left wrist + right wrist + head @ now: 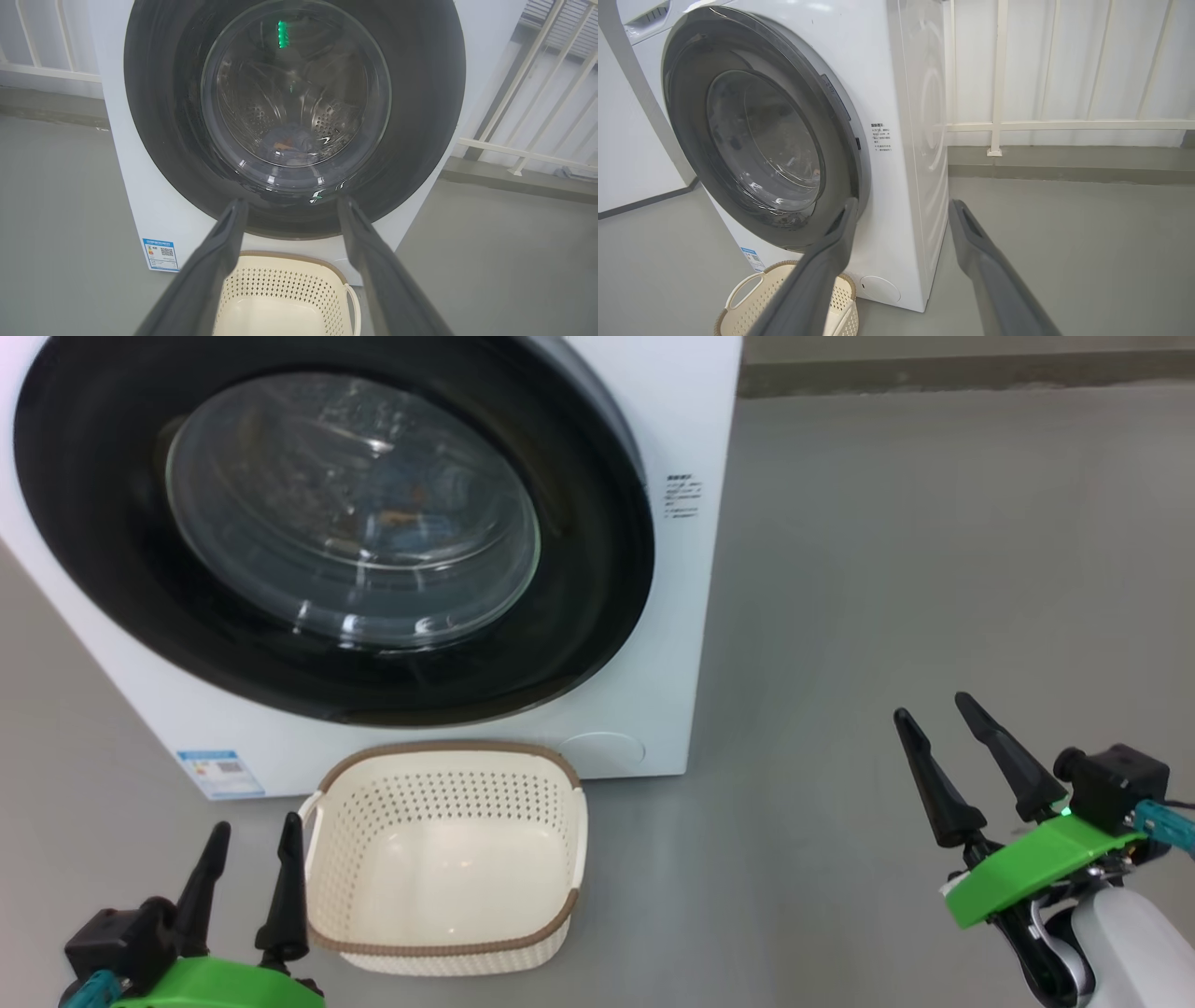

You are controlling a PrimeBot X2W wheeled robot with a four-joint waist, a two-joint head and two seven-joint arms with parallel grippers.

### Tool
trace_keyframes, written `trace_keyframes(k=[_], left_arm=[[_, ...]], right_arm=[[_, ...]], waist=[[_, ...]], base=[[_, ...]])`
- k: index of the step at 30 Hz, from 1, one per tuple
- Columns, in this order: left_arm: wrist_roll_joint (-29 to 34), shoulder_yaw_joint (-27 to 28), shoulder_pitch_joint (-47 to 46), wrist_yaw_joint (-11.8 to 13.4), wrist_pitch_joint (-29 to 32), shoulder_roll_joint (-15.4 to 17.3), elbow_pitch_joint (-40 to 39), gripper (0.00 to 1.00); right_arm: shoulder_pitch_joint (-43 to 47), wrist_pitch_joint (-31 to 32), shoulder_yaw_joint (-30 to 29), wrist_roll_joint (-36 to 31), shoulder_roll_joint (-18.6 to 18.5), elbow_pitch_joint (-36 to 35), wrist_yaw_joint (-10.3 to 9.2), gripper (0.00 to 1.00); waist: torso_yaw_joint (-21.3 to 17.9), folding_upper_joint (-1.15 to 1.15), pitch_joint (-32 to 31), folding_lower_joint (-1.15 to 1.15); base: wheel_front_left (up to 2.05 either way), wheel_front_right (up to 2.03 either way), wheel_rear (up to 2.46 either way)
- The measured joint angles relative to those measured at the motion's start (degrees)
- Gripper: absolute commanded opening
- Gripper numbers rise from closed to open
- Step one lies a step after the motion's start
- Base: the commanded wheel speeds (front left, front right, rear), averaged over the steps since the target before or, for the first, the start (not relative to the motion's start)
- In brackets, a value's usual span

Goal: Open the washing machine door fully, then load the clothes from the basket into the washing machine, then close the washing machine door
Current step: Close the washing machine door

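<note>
— Where are the clothes (pixel 289 142)?
— You can just make them out behind the bulging glass: a bluish heap with an orange fleck, low in the perforated steel drum. Glare blurs the rest. The glossy black washing machine door (pixel 112 523) lies flush on the white washing machine (pixel 672 429), whose top is cut off.
— And the arms?
— Your left end effector (pixel 258 821) and right end effector (pixel 932 707) are both spread, holding nothing. The perforated cream basket (pixel 439 793) shows its bare bottom, on the grey floor (pixel 887 569) before the door.

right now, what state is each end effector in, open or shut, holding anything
Left end effector: open, holding nothing.
Right end effector: open, holding nothing.
</note>
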Motion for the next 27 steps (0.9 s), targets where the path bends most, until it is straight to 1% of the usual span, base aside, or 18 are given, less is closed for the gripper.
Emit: trace_keyframes(k=[5, 11, 27], left_arm=[[-1.1, 0.0, 0.3, 0.0, 0.1, 0.4, -1.5, 1.00], [-1.4, -0.2, 0.5, 0.0, 0.3, 1.0, -2.1, 1.00], [-1.4, -0.8, 0.6, 0.5, 0.8, 1.4, -2.4, 1.00]], right_arm=[[2.6, 0.0, -2.0, -1.0, 0.6, -1.6, 0.00, 1.00], [4.1, 0.0, -2.8, -2.2, 1.6, -2.3, 0.00, 1.00], [4.1, 0.0, -3.9, -3.1, 2.1, -2.8, 0.00, 1.00]], waist=[[-1.5, 0.00, -1.2, 0.00], [-2.5, 0.00, -1.6, 0.00], [-2.0, 0.00, -1.2, 0.00]], base=[[0.00, 0.00, 0.00], [0.00, 0.00, 0.00], [0.00, 0.00, 0.00]])
